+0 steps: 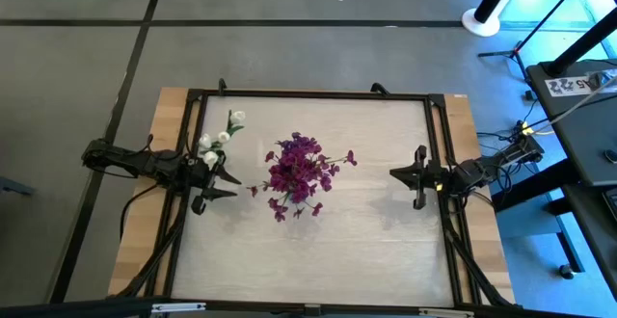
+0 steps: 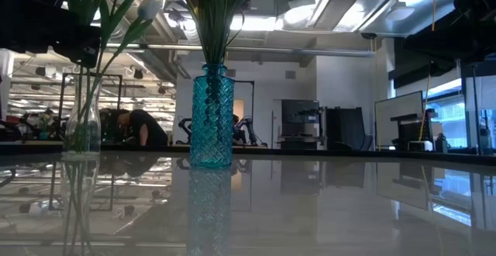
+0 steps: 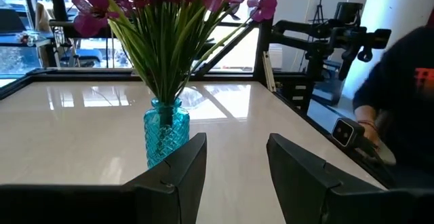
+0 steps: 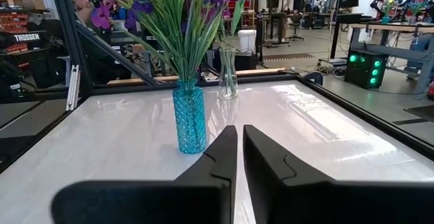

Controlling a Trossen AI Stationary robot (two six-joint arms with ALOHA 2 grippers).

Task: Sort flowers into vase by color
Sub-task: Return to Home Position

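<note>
Purple flowers [image 1: 301, 173] stand bunched in a teal patterned glass vase [image 4: 189, 119] at the table's middle, stems down in its neck. White-budded flowers [image 1: 220, 137] stand in a clear glass vase [image 2: 81, 124] at the far left. My left gripper [image 3: 236, 163] hovers open and level near the table's left edge, pointing at the teal vase [image 3: 165, 134], nothing between its fingers. My right gripper [image 4: 240, 149] hovers shut and level at the right side, pointing at the same vase, holding nothing.
A black frame [image 1: 308, 96] borders the white tabletop. A person's dark sleeve and hand [image 3: 400, 95] show beyond the frame in the left wrist view. Bare tabletop [image 1: 366, 251] lies in front of the vases and between the teal vase and my right gripper [image 1: 393, 173].
</note>
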